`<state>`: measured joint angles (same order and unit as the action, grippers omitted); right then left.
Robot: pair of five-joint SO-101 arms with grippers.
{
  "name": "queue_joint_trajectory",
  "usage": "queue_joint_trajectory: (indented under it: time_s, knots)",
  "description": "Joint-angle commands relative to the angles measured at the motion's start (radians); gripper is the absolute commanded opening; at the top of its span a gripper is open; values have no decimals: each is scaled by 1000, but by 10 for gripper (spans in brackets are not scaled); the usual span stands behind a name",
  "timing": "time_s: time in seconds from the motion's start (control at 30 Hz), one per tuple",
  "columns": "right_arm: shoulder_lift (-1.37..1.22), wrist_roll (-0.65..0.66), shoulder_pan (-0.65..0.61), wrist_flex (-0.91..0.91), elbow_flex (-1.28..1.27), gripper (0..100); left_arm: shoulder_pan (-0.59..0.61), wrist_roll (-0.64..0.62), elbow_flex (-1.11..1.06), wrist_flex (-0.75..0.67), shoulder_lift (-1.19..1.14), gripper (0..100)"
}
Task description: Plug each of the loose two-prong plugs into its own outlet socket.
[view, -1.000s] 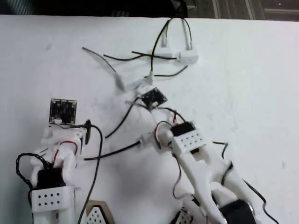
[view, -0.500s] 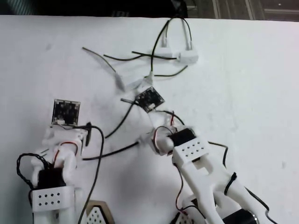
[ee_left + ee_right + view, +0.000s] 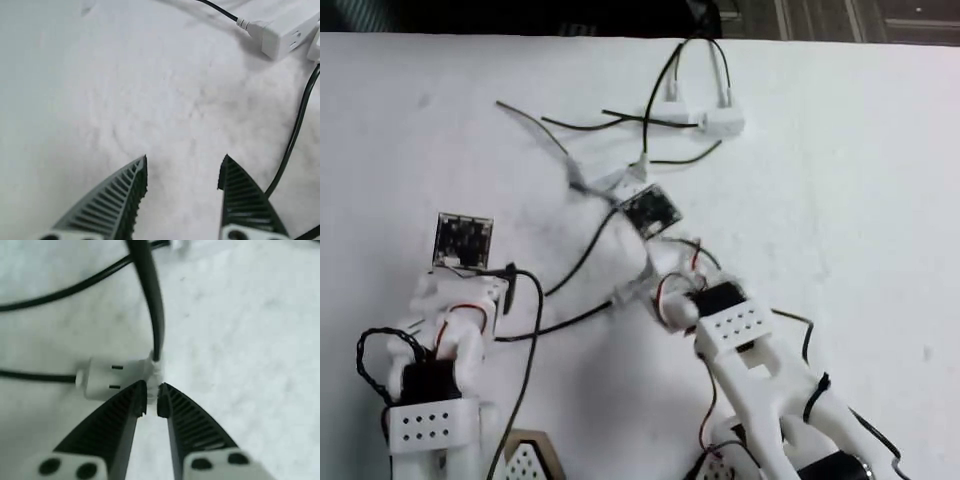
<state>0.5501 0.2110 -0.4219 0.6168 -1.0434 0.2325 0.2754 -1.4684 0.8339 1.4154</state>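
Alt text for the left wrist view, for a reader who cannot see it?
The left end effector hangs open over the white table, holding nothing. Farther off lies a white outlet block with a corded plug at its end; a black cable runs beside.

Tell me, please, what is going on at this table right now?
On a white table, the right gripper is pinched almost shut on a white plug with a black cord, at the end of a white two-slot outlet block. The left gripper hangs open over bare tabletop, with a white outlet block beyond it.
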Motion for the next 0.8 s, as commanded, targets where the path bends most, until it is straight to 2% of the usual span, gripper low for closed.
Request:
queue_joint_trajectory:
  time_s: [0.0, 0.23, 0.37, 0.43, 0.5, 0.7, 0.77]
  knots:
    - [15, 2, 96, -110, 112, 22, 1, 8, 5, -5, 15, 242]
    - [-191, 8, 159, -140, 324, 26, 1, 8, 5, -6, 15, 242]
    - [-280, 0, 148, -77, 361, 123, 1, 5, 5, -6, 15, 243]
    - [-254, -2, 133, -4, 362, 163, 1, 5, 5, -6, 15, 243]
    - [-194, -2, 113, 88, 361, 157, 1, 3, 5, -8, 15, 243]
    - [81, -2, 82, 334, 339, 25, -4, 2, 3, -23, 15, 241]
    - [174, -2, 70, 367, 279, 23, -25, 2, 3, -20, 15, 241]
